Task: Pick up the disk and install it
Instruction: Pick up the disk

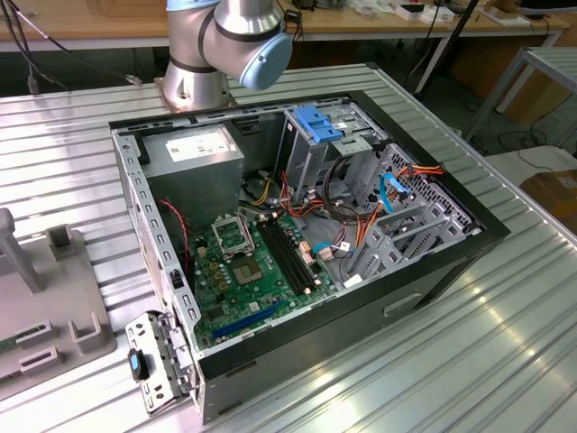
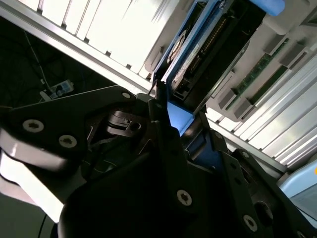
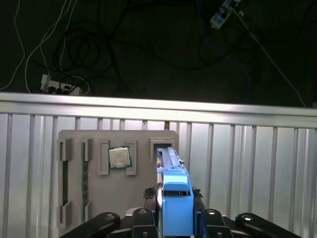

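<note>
First wrist view: my jaws clamp the disk [image 3: 176, 198] by its rigid sides (probably stiff, heavyish, shock-shy).

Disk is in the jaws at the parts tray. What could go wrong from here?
The gripper grips the disk edge-on by its blue carrier; it could tilt or slip.
The CPU chip lies on the tray beside it; a sideways swing might knock it.
Loose cables crowd the drive cage in the case and could snag.
</note>
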Action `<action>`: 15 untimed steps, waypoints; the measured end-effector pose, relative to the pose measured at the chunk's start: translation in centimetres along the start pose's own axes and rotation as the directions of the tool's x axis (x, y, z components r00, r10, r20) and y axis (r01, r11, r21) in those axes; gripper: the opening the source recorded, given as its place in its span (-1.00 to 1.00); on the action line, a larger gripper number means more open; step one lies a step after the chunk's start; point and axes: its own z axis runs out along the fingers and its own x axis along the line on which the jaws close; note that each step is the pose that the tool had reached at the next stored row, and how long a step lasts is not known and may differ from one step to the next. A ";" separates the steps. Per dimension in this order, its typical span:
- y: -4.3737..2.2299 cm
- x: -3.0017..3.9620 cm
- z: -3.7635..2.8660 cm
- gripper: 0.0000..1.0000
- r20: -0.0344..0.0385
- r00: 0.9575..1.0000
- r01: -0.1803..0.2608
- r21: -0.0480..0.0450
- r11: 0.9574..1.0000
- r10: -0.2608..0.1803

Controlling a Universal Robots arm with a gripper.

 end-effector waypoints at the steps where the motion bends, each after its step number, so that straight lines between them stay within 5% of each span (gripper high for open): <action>1: 0.00 0.00 -0.26 -0.26 0.000 1.000 0.000 0.000 1.000 0.000; 15: 0.00 -0.05 -2.16 -0.26 0.000 1.000 0.000 0.000 1.000 0.000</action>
